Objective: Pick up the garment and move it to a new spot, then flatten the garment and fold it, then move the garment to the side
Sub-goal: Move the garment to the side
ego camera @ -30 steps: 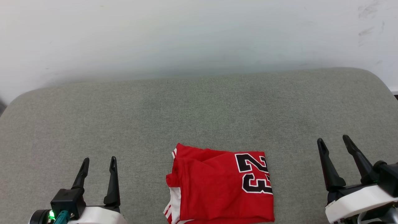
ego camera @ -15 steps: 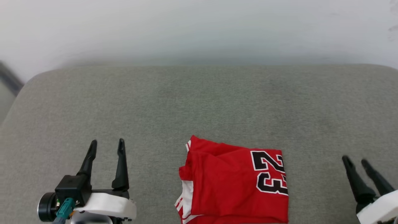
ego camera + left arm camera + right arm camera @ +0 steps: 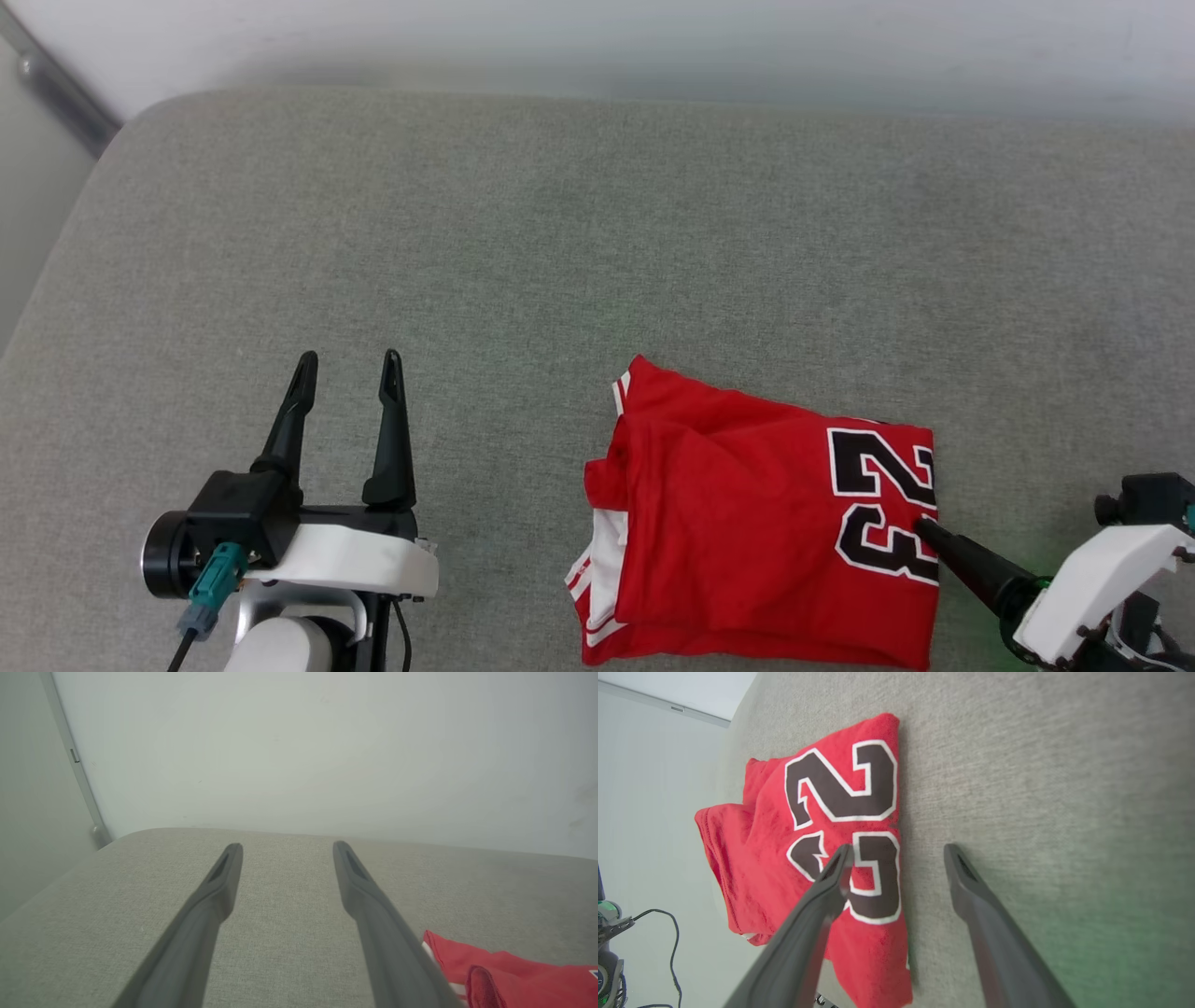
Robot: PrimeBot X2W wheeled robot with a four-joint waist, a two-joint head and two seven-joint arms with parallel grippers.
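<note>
Two pincer fingers astride garment edge

Head camera looks steeply down on a grey cushion. Left wrist camera sits low, facing a pale wall. Right wrist camera sits close over the red shirt all three views share.

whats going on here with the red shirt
A two-armed robot is working on a folded red jersey with a black 23, lying on a grey cushion. Its right gripper is open at the jersey's right edge, one finger over the number and the other over bare cushion; nothing is gripped. The left gripper is open off to the jersey's left, apart from it.
</note>
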